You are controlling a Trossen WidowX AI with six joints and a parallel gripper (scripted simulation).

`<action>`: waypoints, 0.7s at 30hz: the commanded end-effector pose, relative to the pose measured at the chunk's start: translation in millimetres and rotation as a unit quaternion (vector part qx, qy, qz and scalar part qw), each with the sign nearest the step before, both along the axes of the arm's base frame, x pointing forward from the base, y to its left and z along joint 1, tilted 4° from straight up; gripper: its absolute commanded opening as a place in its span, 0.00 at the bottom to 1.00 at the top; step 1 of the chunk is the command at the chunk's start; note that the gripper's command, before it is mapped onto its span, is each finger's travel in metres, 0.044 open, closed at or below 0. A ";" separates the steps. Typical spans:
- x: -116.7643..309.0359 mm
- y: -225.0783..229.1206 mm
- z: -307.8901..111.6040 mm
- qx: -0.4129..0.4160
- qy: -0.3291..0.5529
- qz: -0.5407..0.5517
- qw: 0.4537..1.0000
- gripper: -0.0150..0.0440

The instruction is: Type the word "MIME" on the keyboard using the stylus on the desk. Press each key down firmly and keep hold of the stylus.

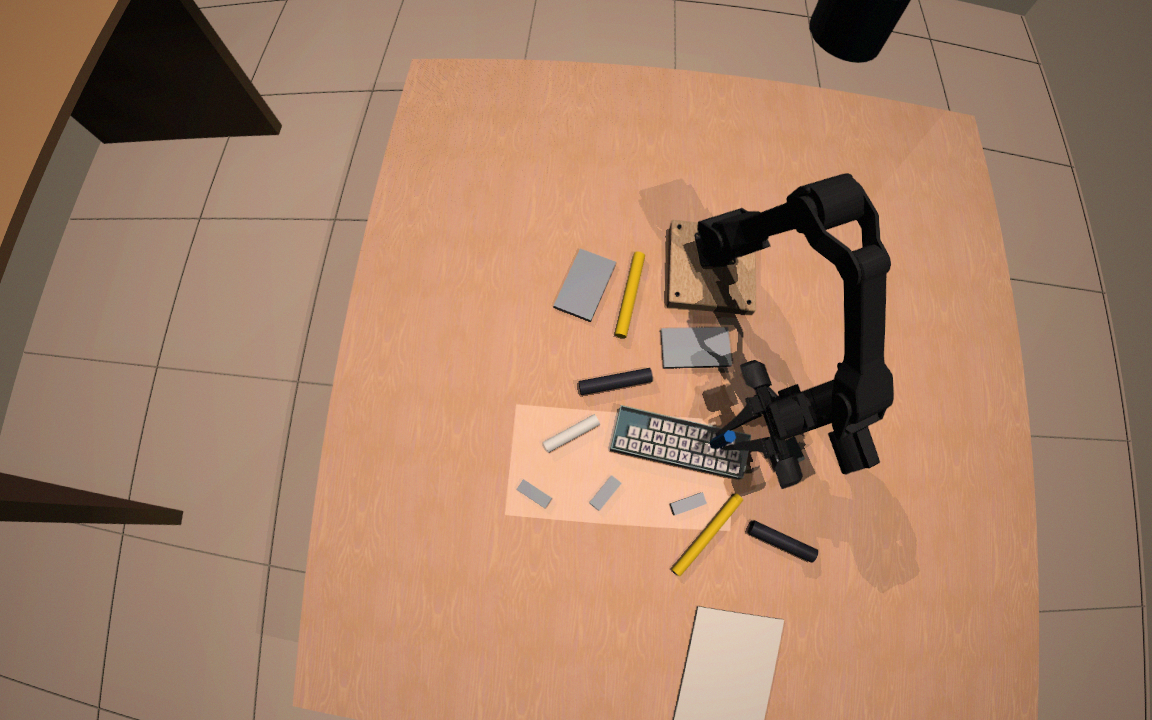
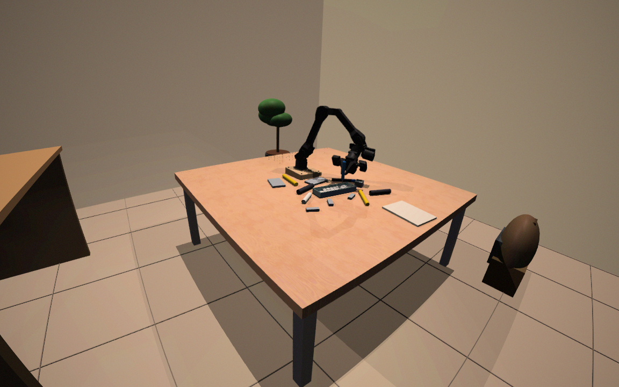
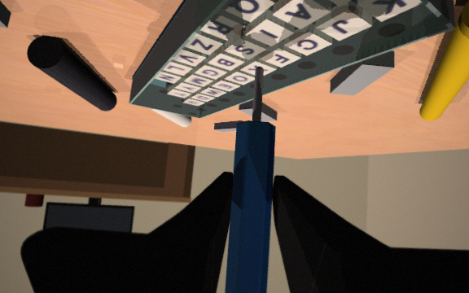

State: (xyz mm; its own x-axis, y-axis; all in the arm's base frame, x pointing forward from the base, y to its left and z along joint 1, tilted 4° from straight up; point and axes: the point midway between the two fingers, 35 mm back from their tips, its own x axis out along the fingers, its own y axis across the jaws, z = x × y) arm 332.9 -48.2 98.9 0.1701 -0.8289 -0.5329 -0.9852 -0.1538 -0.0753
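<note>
My gripper is shut on the blue stylus, which has a thin dark tip. The stylus stands over the arm-side part of the keyboard. In the wrist view the tip overlaps the X key, but I cannot tell whether it touches a key. The I key, M key and E key show there. In the top view the fingers and their shadow cover some keys.
Beside the keyboard lie a yellow rod, a black cylinder, a white cylinder and small grey blocks. Another black cylinder and a pale board lie farther off. A grey plate lies near my base.
</note>
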 end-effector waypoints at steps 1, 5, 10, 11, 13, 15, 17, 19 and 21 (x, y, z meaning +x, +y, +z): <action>0.2 -1.0 17.2 0.000 -0.006 0.000 1.000 0.39; 0.2 -1.0 17.2 0.000 -0.006 0.000 1.000 0.39; -0.6 -14.0 15.6 0.007 -0.005 -0.042 0.999 0.35; -0.9 -17.9 16.2 0.009 -0.004 -0.054 0.998 0.34; -1.8 -25.7 17.4 0.011 -0.003 -0.079 0.997 0.32; -2.9 -33.6 18.8 0.013 -0.002 -0.103 0.995 0.30; -4.4 -41.4 20.2 0.015 -0.001 -0.128 0.992 0.27; -6.1 -49.2 21.8 0.016 -0.001 -0.152 0.988 0.25; -8.2 -57.0 23.5 0.017 0.000 -0.177 0.984 0.25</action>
